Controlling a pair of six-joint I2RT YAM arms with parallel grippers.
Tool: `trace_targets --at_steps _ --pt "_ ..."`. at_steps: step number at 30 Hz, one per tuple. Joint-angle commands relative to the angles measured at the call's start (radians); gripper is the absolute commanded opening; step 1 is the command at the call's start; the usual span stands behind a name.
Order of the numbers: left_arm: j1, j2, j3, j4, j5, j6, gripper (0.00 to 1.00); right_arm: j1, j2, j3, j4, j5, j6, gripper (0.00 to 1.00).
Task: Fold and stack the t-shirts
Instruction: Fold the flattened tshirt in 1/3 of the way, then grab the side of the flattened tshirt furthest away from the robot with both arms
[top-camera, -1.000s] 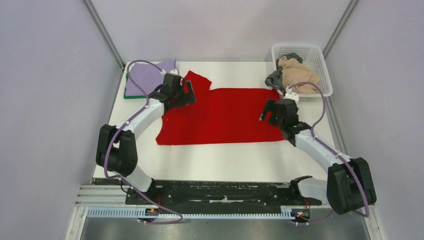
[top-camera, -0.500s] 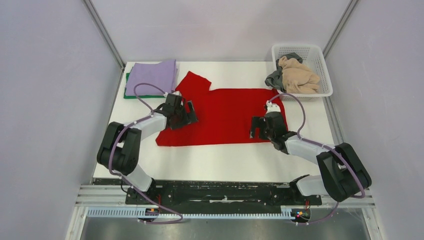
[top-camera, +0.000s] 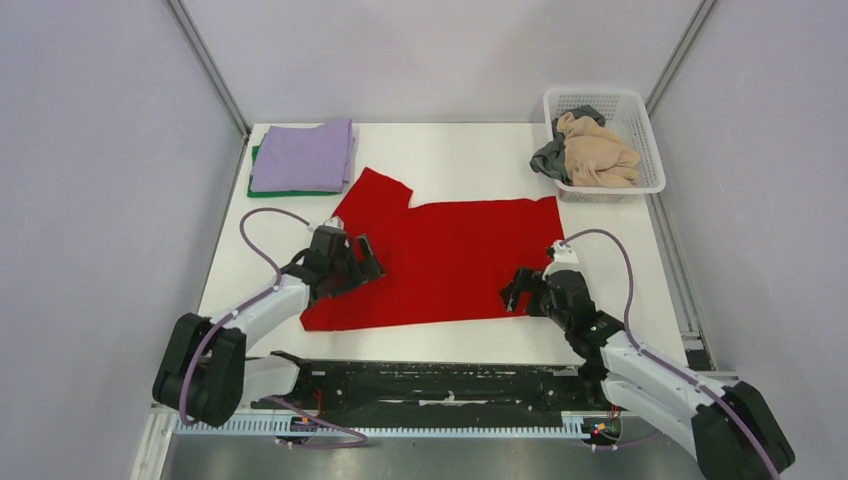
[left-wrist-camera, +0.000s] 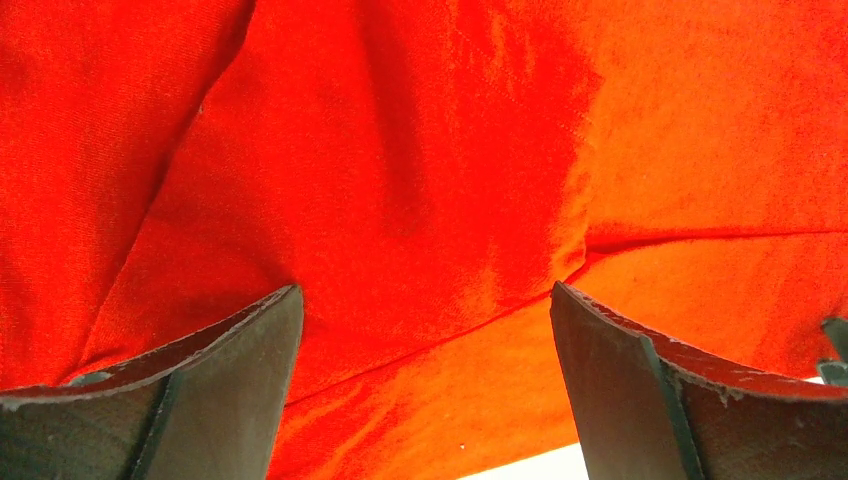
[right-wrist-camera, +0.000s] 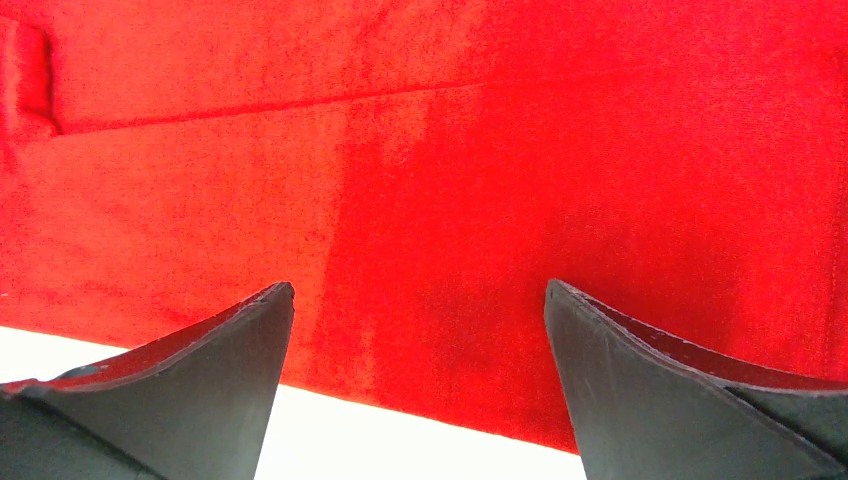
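Note:
The bright red t-shirt (top-camera: 440, 260) lies folded in half lengthwise on the white table (top-camera: 460, 160), one sleeve pointing to the far left. My left gripper (top-camera: 366, 262) is open just above its left side, and red cloth with a seam fills the left wrist view (left-wrist-camera: 430, 180). My right gripper (top-camera: 513, 295) is open over the shirt's near right hem (right-wrist-camera: 480, 200), with bare table showing below that hem. The pale lilac t-shirt (top-camera: 302, 155) lies folded at the far left on top of the green one (top-camera: 270, 192), of which only an edge shows.
A white lattice basket (top-camera: 645, 125) at the far right corner holds beige cloth (top-camera: 597, 155) and grey cloth (top-camera: 550, 158). Grey walls enclose the table on three sides. The black arm-mount rail (top-camera: 440, 385) runs along the near edge.
Both arms have drawn back toward the near edge. The red shirt has slid nearer with them and turned slightly. The lilac stack is now uncovered by the left arm.

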Motion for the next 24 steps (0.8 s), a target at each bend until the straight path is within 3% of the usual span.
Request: trace_targets --at_steps 1,6,10,18,24 --pt "-0.007 -0.103 -0.099 -0.208 -0.023 -0.080 1.00 0.055 -0.116 -0.092 -0.403 -0.093 0.167 0.98" --pt "-0.008 -0.200 -0.145 -0.244 -0.030 -0.104 1.00 0.066 -0.203 -0.079 -0.493 -0.123 0.186 0.98" --pt "-0.008 -0.216 -0.131 -0.289 -0.118 -0.092 1.00 0.084 -0.212 -0.064 -0.594 -0.164 0.175 0.98" --pt "-0.009 -0.234 -0.105 -0.275 -0.064 -0.097 1.00 0.108 -0.264 -0.031 -0.759 -0.251 0.168 0.98" --pt "-0.009 -0.322 -0.161 -0.333 -0.062 -0.135 1.00 0.119 -0.263 -0.034 -0.767 -0.308 0.181 0.98"
